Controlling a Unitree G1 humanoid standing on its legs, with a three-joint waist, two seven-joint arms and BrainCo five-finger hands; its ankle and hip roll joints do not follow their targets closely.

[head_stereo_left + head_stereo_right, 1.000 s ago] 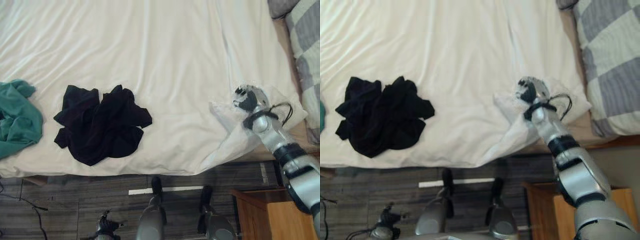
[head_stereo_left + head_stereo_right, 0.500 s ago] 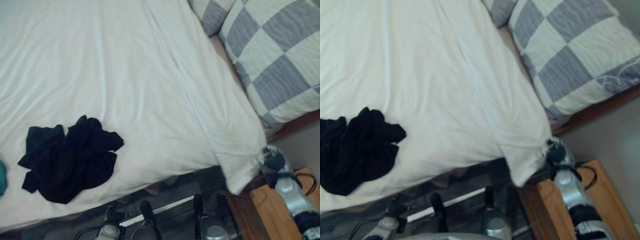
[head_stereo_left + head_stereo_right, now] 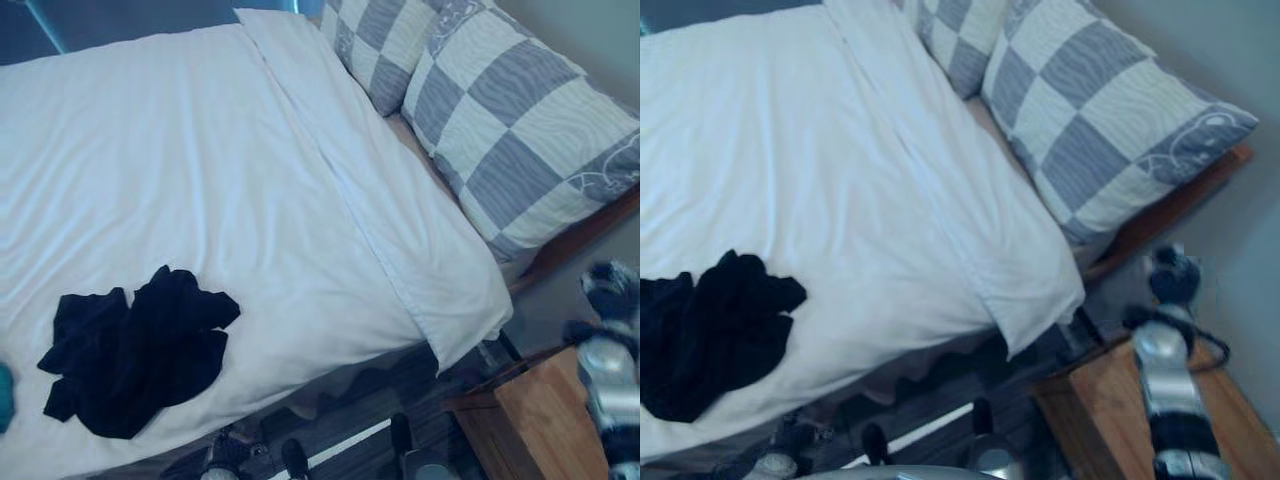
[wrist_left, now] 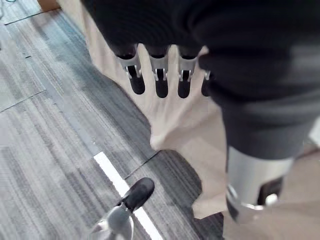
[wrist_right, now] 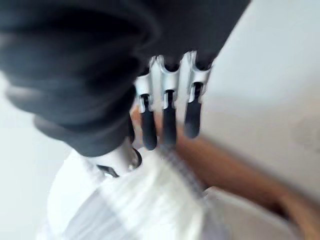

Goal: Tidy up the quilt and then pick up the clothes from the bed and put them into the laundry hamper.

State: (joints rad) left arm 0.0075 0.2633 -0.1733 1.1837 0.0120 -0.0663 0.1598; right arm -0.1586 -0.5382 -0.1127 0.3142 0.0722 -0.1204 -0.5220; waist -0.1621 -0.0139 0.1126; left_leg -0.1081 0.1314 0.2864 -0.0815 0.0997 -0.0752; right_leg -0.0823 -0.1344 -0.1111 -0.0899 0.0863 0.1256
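Observation:
The white quilt (image 3: 200,170) lies spread flat over the bed, its corner (image 3: 470,320) hanging off the near right edge. A crumpled heap of black clothes (image 3: 135,350) rests on it at the near left, and a sliver of a teal garment (image 3: 4,395) shows at the left edge. My right hand (image 3: 610,290) is raised off the bed to the right, above a wooden nightstand, fingers (image 5: 167,125) straight and holding nothing. My left hand (image 4: 157,75) hangs low beside the bed over the floor, fingers straight and empty.
Two grey-and-white checked pillows (image 3: 520,130) lie at the head of the bed on the right. A wooden nightstand (image 3: 545,415) stands at the bed's near right corner. Grey plank floor with a white tape strip (image 4: 117,182) runs along the bed's near side.
The camera has swung toward the bed's head. My right hand has let go of the quilt corner and moved right, off the bed; the quilt now lies flat up to the pillows.

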